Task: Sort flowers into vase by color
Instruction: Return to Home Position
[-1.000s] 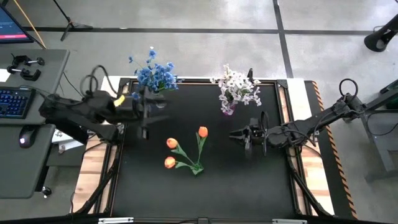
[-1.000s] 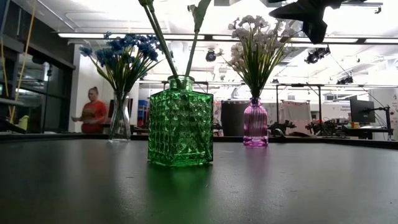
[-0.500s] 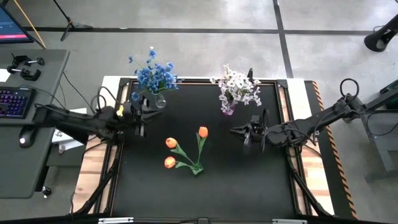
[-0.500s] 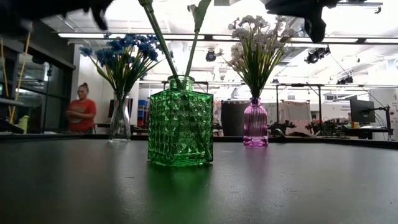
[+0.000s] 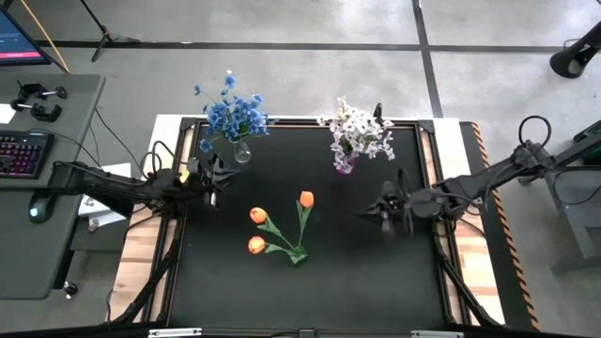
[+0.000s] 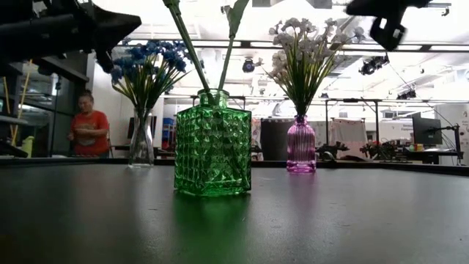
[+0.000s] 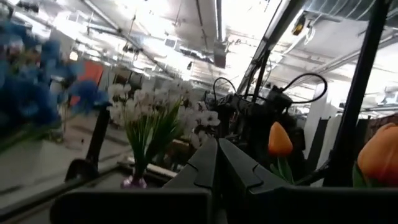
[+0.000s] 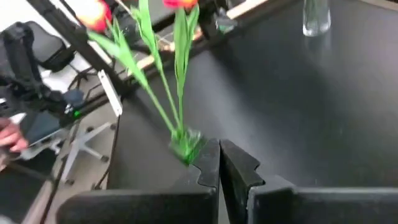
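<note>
On the black table every flower we see stands in a vase. The blue flowers fill the clear vase at the far left and the white flowers the purple vase at the far right. The orange tulips rise from the green vase near the middle front, their long stems close to upright and fanning outward. That green vase lies between the two arms, which hang above the table on either side. The right gripper looks somewhat nearer and points toward it, while the left gripper hovers at the table's left edge, just beside the blue bunch. We judge the sorting done, so any coming move only needs to keep away from the tall stems. Both wrist views show the fingers pressed together on nothing, left and right alike.
</note>
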{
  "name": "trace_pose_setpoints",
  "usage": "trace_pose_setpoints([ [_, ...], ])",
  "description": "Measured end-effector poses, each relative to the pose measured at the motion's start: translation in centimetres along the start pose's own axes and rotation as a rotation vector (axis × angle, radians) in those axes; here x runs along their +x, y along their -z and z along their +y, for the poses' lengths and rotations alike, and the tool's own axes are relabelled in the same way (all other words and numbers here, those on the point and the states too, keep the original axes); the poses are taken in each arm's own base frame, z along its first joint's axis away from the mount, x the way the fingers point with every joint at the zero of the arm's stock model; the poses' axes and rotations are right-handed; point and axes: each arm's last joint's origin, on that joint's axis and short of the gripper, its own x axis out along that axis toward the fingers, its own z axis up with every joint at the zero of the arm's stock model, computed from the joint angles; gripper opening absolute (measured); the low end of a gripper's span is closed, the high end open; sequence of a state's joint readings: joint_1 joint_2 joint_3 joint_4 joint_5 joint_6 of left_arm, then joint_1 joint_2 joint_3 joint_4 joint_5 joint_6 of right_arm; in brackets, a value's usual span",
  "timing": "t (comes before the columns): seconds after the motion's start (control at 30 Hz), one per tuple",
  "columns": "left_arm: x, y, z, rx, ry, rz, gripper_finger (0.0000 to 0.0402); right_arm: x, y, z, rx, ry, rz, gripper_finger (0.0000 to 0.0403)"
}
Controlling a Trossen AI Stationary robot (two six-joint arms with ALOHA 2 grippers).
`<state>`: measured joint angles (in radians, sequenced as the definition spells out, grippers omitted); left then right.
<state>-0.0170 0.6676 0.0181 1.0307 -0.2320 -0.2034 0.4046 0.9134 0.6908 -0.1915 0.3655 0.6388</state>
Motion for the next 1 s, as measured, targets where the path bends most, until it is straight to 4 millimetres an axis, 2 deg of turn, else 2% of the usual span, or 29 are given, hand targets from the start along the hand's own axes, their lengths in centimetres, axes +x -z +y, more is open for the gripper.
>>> trace_pose_setpoints([
  [0.13, 0.0, 0.5, 0.1, -0.049, -0.012, 0.048, 0.0001, -1.8, 1.8, -0.7, 0.013, -0.036, 0.001, 0.0000],
  [0.23, 0.0, 0.9, 0.2, -0.043, -0.022, 0.087, 0.0001, -3.0, 3.0, -1.9, 0.030, -0.051, -0.062, 0.0000],
  [0.37, -0.1, 1.3, 0.3, -0.033, -0.032, 0.130, 0.0001, -3.3, 4.5, -4.5, 0.057, -0.090, -0.261, 0.0000],
  [0.47, -0.1, 1.6, 0.3, -0.026, -0.039, 0.158, 0.0001, -3.3, 4.8, -6.5, 0.054, -0.174, -0.429, 0.0000],
  [0.57, -0.1, 1.7, 0.4, -0.024, -0.041, 0.167, 0.0001, -3.4, 4.8, -8.3, 0.025, -0.242, -0.515, 0.0000],
  [0.77, -0.1, 1.7, 0.4, -0.024, -0.041, 0.167, 0.0001, -2.8, 6.3, -10.4, -0.056, -0.300, -0.456, 0.0000],
  [0.87, -0.1, 1.7, 0.4, -0.024, -0.041, 0.167, 0.0001, -2.5, 7.4, -10.9, -0.101, -0.308, -0.414, 0.0000],
  [1.0, -0.1, 1.7, 0.4, -0.024, -0.041, 0.167, 0.0001, -2.4, 8.0, -11.0, -0.187, -0.274, -0.372, 0.0000],
])
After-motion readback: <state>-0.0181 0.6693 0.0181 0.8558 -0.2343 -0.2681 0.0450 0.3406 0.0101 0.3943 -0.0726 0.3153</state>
